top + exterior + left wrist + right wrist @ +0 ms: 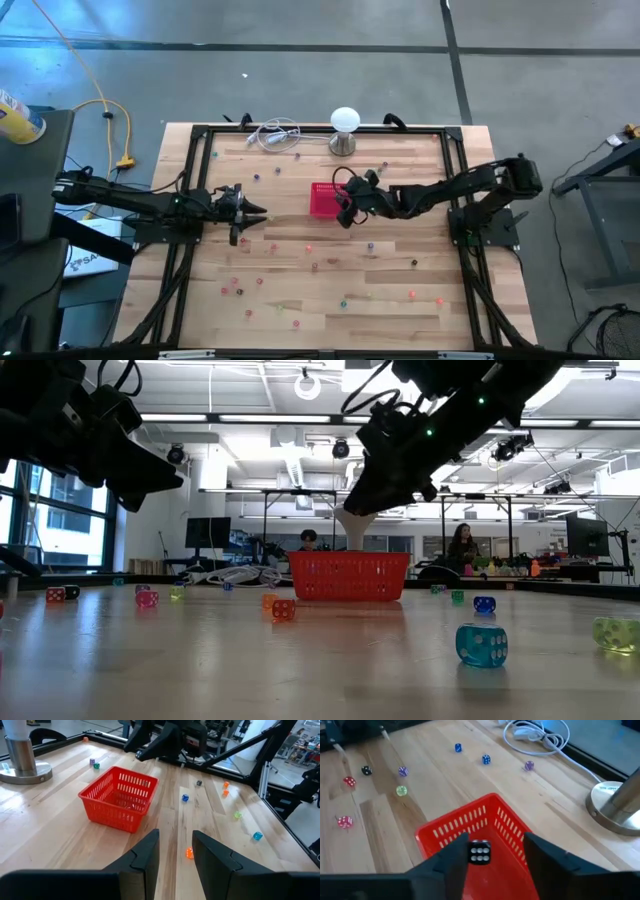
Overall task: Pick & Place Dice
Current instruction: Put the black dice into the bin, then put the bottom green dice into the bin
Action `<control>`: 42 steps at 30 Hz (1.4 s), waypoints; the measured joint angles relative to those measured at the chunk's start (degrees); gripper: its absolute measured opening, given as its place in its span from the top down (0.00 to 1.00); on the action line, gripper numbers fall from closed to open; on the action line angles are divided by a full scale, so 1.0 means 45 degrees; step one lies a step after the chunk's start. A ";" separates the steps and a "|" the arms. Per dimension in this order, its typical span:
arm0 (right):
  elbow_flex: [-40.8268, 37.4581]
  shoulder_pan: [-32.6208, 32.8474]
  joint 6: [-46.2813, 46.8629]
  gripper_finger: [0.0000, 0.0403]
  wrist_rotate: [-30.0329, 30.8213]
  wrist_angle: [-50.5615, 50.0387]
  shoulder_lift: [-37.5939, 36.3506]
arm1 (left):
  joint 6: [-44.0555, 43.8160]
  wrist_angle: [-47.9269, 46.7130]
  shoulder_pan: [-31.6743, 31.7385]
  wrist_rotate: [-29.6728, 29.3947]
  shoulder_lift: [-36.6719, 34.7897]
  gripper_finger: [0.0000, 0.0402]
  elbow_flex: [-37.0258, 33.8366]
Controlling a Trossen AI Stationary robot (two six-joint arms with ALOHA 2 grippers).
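Observation:
A red mesh basket stands on the wooden table, right of centre. My right gripper hangs open over the basket's right part. A black die shows between its fingers, above the inside of the basket, close to one finger and clear of the other. Many small dice in mixed colours lie scattered over the table, mostly in its near half. My left gripper waits open at the table's left, level, pointing at the basket, with nothing between its fingers. My right gripper stands open around the black die. A gap shows between the die and one finger. Whether the other finger touches the die, I cannot tell. The die is above the basket's inside, clear of its floor.
A white ball lamp on a metal base and a coiled white cable sit at the far edge. A black frame runs around the table. Loose dice lie between my left gripper and the basket.

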 joint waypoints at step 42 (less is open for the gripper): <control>-0.0570 0.1725 0.8044 0.37 -0.0798 -1.0147 -0.2876 | -0.0049 0.2787 -0.0034 -0.0399 0.3677 0.72 0.0000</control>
